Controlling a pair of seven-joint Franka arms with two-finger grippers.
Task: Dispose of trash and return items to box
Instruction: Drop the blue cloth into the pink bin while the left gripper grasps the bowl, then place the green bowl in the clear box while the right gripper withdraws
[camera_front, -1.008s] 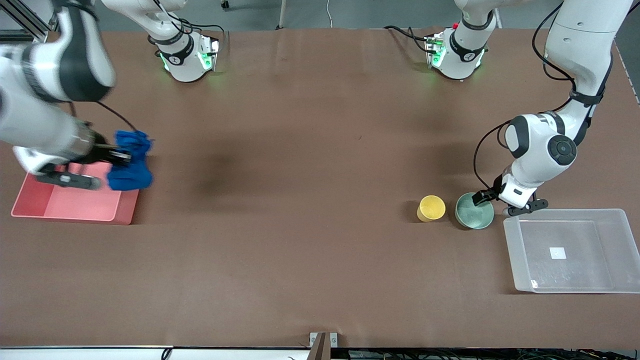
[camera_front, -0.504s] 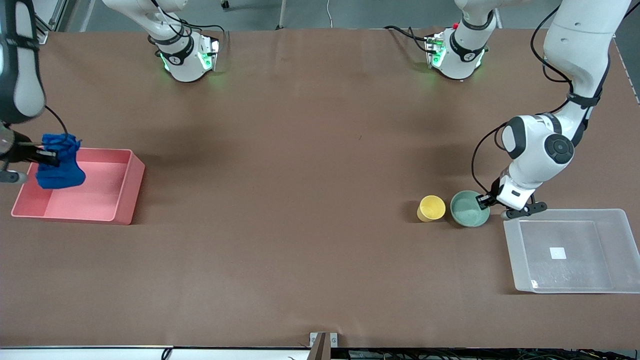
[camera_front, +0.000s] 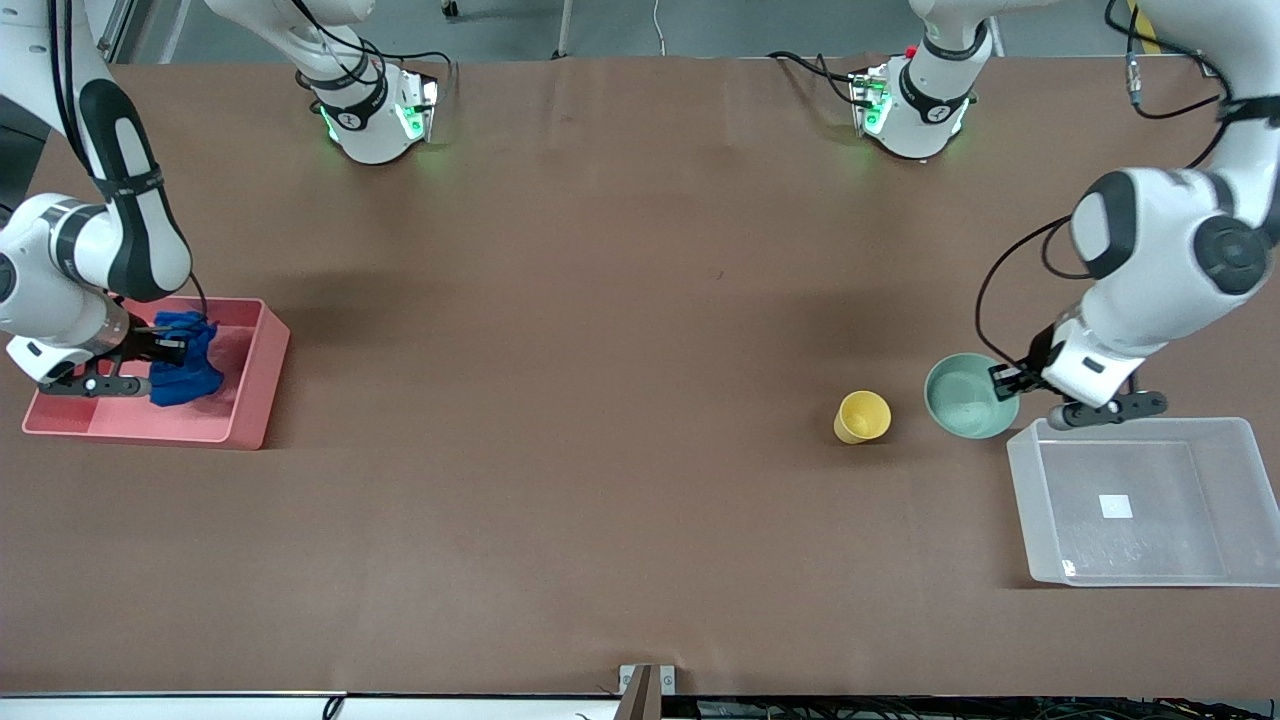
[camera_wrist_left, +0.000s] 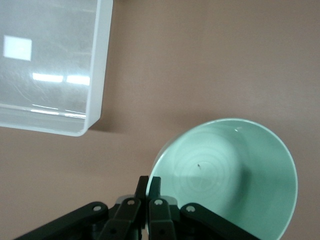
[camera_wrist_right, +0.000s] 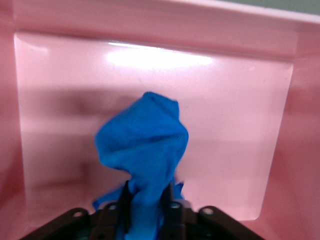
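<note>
Brown table (camera_front: 620, 420) lies wide and bare in its middle. Left hand (camera_front: 1008, 380) pinches the bowl (camera_front: 965, 397) by its rim, lifted over the table just beside the box (camera_front: 1240, 500) corner; the cup (camera_front: 862, 416) stands near. Right hand (camera_front: 168, 350) grips the cloth (camera_front: 188, 365) inside the pink bin (camera_front: 262, 385), clear of its walls.
</note>
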